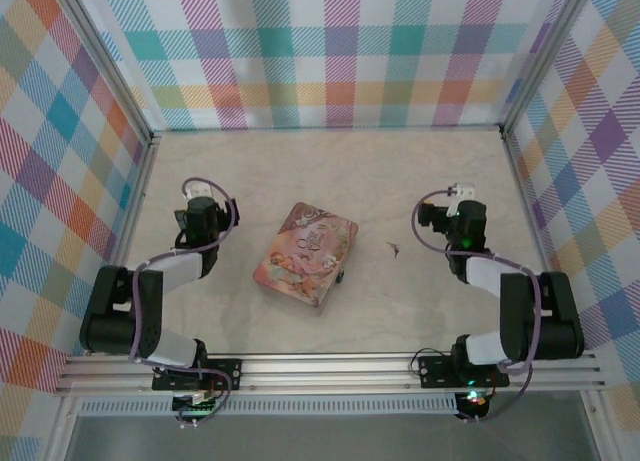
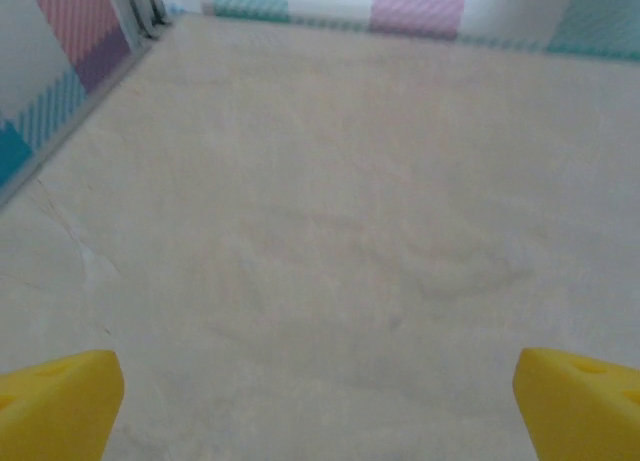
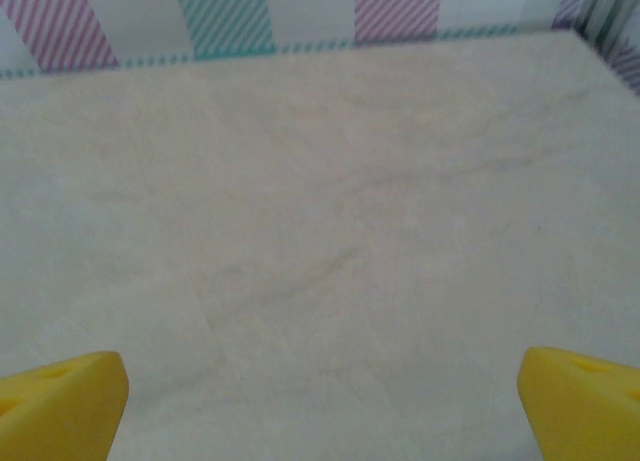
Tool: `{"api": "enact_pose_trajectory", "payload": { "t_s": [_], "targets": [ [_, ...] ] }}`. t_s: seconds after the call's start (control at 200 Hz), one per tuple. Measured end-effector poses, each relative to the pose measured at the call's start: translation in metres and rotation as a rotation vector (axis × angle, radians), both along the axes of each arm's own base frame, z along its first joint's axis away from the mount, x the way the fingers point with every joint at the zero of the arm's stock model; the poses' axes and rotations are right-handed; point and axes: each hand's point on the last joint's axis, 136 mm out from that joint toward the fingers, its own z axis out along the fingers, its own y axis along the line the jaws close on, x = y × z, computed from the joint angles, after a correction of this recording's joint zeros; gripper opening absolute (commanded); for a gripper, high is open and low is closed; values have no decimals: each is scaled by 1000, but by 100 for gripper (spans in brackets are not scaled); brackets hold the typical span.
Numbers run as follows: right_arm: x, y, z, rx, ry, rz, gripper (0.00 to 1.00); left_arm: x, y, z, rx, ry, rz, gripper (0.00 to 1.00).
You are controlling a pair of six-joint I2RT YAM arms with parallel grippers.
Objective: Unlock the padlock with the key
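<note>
1. Top view: the tin (image 1: 305, 258) lies mid-table (image 1: 250, 171).
   - The padlock (image 1: 340, 275) is a dark speck at the tin's near right edge, apparently touching it.
   - The key (image 1: 393, 247) lies alone on bare wood, right of the tin and apart from it, between the tin and the right arm.
   - The left gripper (image 1: 203, 193) and right gripper (image 1: 462, 195) are folded back over their own sides, holding nothing. This view is too small to show how far their jaws are spread.
   - The step in hand looks like the first reach, and the right arm is the nearer one to the key.
   - The key is thin and flat, so the fingers should come straight down astride it. They should pinch its head and leave the blade free.

2. Left wrist view: the yellow fingers (image 2: 60, 401) sit at the two bottom corners, spread wide over bare wood.
   - This arm would do well to steady the padlock. It should approach from the open side and not knock the tin.

3. Right wrist view: the fingers (image 3: 62, 399) are likewise wide apart, with bare table ahead.
   - The wrist should swing left and tip down until the key is centred between the tips. Only then should it descend and close slowly.
</note>
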Motion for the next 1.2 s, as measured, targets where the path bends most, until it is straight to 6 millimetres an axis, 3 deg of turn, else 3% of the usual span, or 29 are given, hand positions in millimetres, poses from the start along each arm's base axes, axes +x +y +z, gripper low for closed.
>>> {"api": "enact_pose_trajectory", "payload": {
  "t_s": [0.09, 0.2, 0.345, 0.48, 0.695, 0.925, 1.2],
  "targets": [
    [-1, 2, 25, 31, -32, 4, 100, -1, 3, 29, -49, -39, 38, 100],
    [-8, 9, 45, 117, -35, 11, 100, -8, 4, 46, -182, -45, 104, 100],
    [-14, 19, 67, 318, 12, 1, 99, -19, -4, 44, -390, 23, 144, 100],
    [-11, 48, 82, 481, 62, 127, 90, -40, -30, 25, -543, 158, 95, 100],
    [-5, 94, 56, 663, 292, 283, 84, -100, -72, 15, -676, 329, -15, 100],
    [-8, 146, 29, 695, 490, 389, 85, -166, -113, 17, -793, 432, -129, 100],
    [-2, 199, 10, 648, 606, 490, 83, -214, -154, 13, -924, 544, -210, 100]
  ]
}}
